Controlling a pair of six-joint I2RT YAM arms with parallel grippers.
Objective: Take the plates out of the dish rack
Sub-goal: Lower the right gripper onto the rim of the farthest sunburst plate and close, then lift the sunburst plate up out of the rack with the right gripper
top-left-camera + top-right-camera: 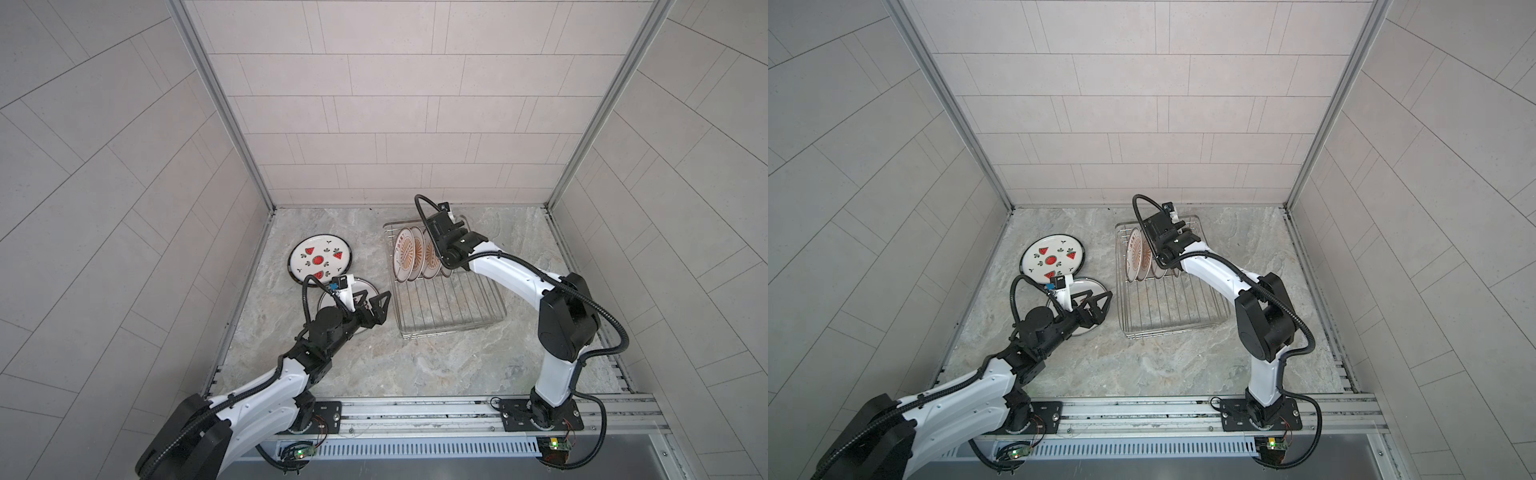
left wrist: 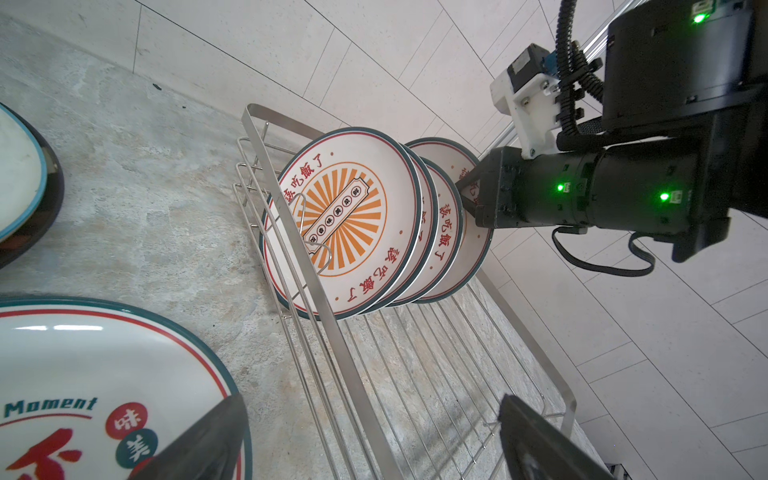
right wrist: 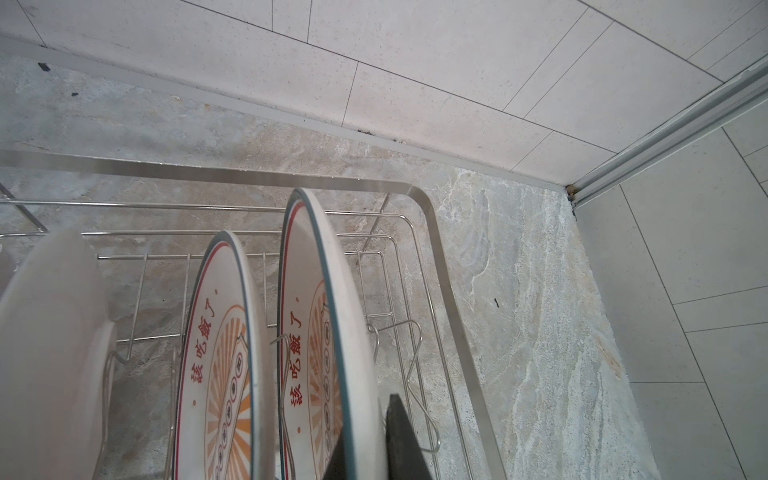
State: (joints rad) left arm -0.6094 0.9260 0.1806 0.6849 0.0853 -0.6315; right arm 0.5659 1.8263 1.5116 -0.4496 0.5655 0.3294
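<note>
In both top views the dish rack [image 1: 453, 327] sits back right on the marble counter [image 1: 415, 365]. Four sunburst plates [image 1: 405, 254] stand on edge across its far end, and the near half is bare wire. The right gripper [image 1: 437, 239] comes down onto the right end of that row, its arm arching over the rack's right rail. Over on the left a watermelon plate [image 1: 1052, 259] lies on the counter. A second plate [image 1: 1090, 286] lies just beside it, and the left gripper [image 1: 1099, 296] is above that plate's right edge. A strip of open counter separates it from the rack, and there is plenty of free marble in front.

Left wrist view now: the left gripper's fingers [image 2: 208, 440] are spread wide with nothing between them, over the second plate, which is lettered "Moment". Ahead, the rack's rail crosses the face of the nearest sunburst plate.

Right wrist view: the right gripper is clamped on the rim of the end plate [image 3: 332, 332], the one nearest the rack's corner. Upright prongs [image 3: 413, 357] stand just beside it, another plate is close on the other side, and the back wall [image 3: 415, 83] is near.
</note>
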